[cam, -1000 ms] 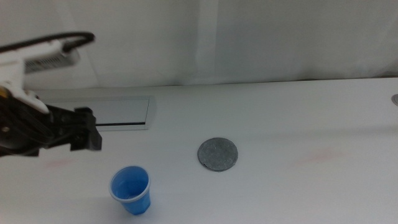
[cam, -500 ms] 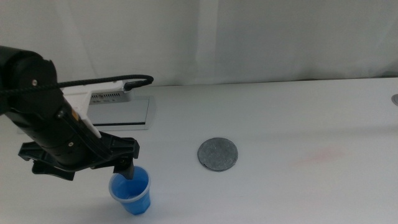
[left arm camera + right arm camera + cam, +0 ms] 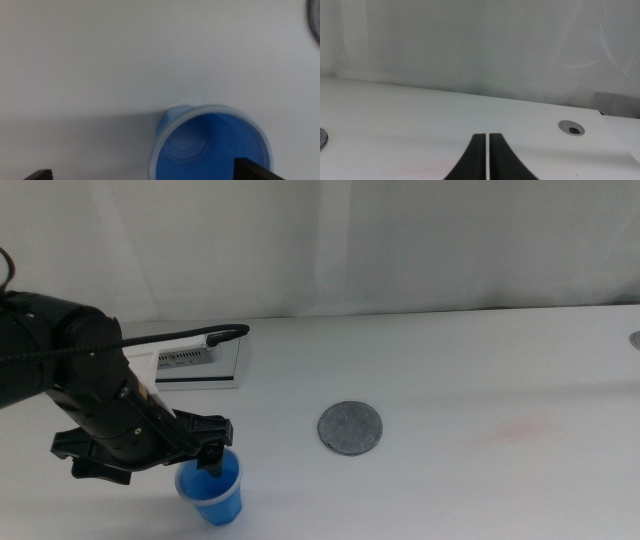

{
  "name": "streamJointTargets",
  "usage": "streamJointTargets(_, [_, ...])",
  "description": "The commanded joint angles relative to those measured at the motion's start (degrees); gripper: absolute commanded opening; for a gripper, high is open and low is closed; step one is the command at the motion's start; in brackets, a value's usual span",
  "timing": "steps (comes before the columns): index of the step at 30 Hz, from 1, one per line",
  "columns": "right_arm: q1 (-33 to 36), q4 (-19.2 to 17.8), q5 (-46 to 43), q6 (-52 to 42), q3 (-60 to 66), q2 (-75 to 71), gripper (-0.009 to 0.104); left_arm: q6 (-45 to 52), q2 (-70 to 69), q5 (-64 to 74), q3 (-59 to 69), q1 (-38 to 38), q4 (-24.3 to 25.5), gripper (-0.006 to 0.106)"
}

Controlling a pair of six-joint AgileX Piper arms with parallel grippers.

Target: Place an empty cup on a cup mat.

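Note:
The blue cup (image 3: 215, 492) stands upright and empty near the front left of the table. My left gripper (image 3: 200, 463) hangs over it, open wide. In the left wrist view one fingertip (image 3: 254, 170) sits over the inside of the cup (image 3: 210, 142) and the other (image 3: 40, 174) is well outside the rim. Nothing is held. The round grey cup mat (image 3: 350, 428) lies bare to the right of the cup, apart from it; its edge (image 3: 315, 15) shows in the left wrist view. My right gripper (image 3: 486, 150) is shut, off to the side, and out of the middle view.
A white rectangular panel with a dark slot (image 3: 200, 368) lies behind the left arm, partly covered by it. A round table grommet (image 3: 571, 128) shows in the right wrist view, and the same grommet (image 3: 635, 338) shows at the middle view's right edge. A white curtain backs the table.
The left arm swung in from the left and came down over the cup; one jaw now dips at the cup's rim. Cup and mat have not moved.

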Motion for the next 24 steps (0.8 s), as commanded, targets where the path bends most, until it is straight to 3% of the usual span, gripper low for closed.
streamJointTargets(1, [-0.19, -0.11, -0.29, -0.15, 0.22, 0.1, -0.003, -1.76, 1.02, -1.77, 0.29, -0.09, 0.45, 0.089])
streamJointTargets(8, [-0.19, -0.11, -0.29, -0.15, 0.22, 0.1, -0.003, -2.18, 5.99, -4.57, 0.29, -0.09, 0.21, 0.081])
streamJointTargets(13, [-0.19, -0.11, -0.29, -0.15, 0.22, 0.1, -0.003, -2.31, 8.43, -6.09, 0.29, -0.09, -0.05, 0.07])
streamJointTargets(16, [-0.19, -0.11, -0.29, -0.15, 0.22, 0.1, -0.003, -2.83, 8.91, -6.89, 0.44, -0.09, -0.05, 0.051])
streamJointTargets(21, [-0.19, -0.11, -0.29, -0.15, 0.22, 0.1, -0.003, -2.72, 8.91, -8.17, 0.82, -0.09, -0.05, 0.003])
streamJointTargets(22, [-0.19, -0.11, -0.29, -0.15, 0.22, 0.1, -0.003, -2.21, 8.91, -8.7, 0.82, -0.09, -0.05, -0.003])
streamJointTargets(24, [-0.19, -0.11, -0.29, -0.15, 0.22, 0.1, -0.003, -2.09, 8.91, -9.79, 0.82, -0.09, -0.05, -0.003])
